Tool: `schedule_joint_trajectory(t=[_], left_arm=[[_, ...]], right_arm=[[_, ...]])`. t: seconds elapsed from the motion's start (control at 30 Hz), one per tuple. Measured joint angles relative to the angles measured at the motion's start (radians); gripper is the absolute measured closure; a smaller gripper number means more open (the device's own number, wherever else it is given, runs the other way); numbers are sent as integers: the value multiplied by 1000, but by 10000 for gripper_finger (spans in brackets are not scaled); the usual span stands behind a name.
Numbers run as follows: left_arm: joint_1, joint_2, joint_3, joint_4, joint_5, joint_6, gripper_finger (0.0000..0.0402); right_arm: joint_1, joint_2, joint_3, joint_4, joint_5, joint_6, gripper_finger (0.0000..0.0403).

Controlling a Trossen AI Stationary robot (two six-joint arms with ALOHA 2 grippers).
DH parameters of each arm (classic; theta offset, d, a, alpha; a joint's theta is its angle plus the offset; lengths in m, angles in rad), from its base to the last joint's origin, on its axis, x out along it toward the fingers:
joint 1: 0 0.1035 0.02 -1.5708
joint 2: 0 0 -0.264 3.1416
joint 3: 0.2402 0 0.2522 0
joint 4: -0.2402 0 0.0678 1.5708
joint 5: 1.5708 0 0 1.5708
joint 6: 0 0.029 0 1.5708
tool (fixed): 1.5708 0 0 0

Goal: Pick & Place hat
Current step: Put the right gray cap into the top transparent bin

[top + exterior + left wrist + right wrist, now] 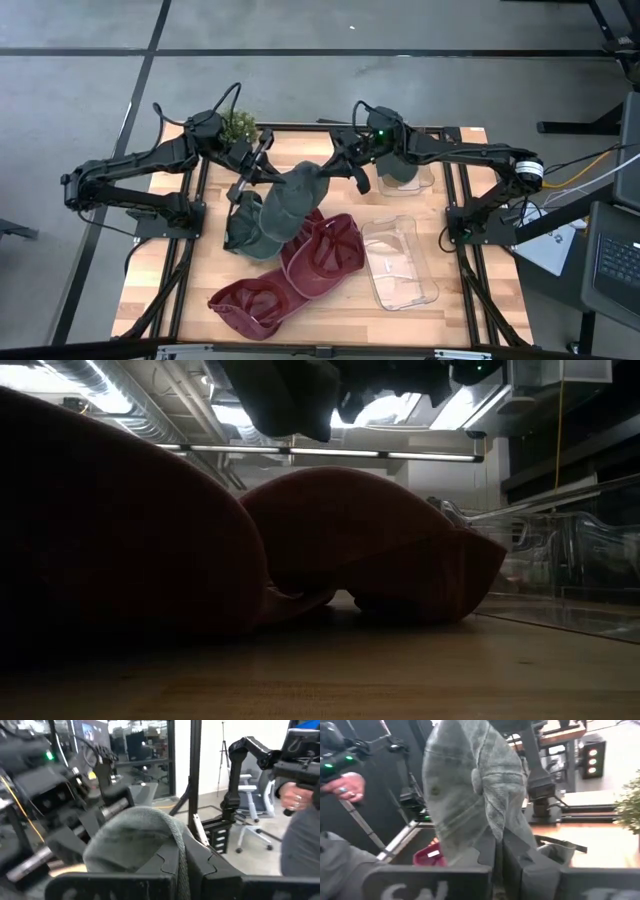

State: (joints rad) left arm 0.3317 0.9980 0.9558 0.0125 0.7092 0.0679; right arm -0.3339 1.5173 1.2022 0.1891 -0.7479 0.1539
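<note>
- Hat [290,195], grey-green, hangs above the middle of the wooden table [165,275], stretched between the two arms; the low view shows it lifted clear of the tabletop.
- Left gripper [243,188] sits at the hat's left side with its fingers [165,865] pressed together on the grey fabric.
- Right gripper [345,165] is at the hat's upper right edge, its fingers [490,855] closed tight on the cloth.
- Below the lifted hat lie another dark green cap [245,235] and two maroon caps [325,255], one nearer the front edge [250,300].
- Right of them is a clear plastic bin [400,262]; a second one [420,180] sits further back.
- A small green plant [238,126] stands at the back left corner.
- Beyond the table, a person's hand [290,797] holds a dark device.
</note>
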Motion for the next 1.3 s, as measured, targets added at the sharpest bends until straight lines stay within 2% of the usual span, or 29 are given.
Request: schedule_joint_trajectory(t=[0.07, 0.2, 0.33, 0.47, 0.7, 0.77, 0.83, 0.97, 1.1, 1.3], left_arm=[[0, -3, 0, -12, 26, -18, 398], [1, -14, 0, -40, 82, -64, 398], [2, -20, 0, -31, 35, -71, 398], [1, -21, 0, 9, -21, -27, 398], [0, -27, 0, 34, -60, 23, 398], [0, -39, 0, 33, -106, 42, 398], [0, -52, 1, 37, -171, 59, 398], [0, -56, 1, 37, -298, 76, 398], [0, -51, 1, 37, -329, 90, 398], [0, -48, 0, 37, -363, 121, 398]], right_arm=[[-12, -15, 0, 1, -45, 17, 388], [-53, -72, 0, 3, -207, 69, 396], [-82, -118, 0, 7, -329, 156, 397], [-82, -137, 0, 17, -355, 229, 394], [-134, -160, 0, 13, -376, 291, 347], [-162, -181, 0, -11, -335, 291, 333], [-184, -220, 0, -51, -245, 256, 321], [-181, -301, 0, -195, 6, 106, 299], [-125, -318, 0, -270, 243, 47, 273], [-68, -232, 0, -228, 281, 185, 205]])
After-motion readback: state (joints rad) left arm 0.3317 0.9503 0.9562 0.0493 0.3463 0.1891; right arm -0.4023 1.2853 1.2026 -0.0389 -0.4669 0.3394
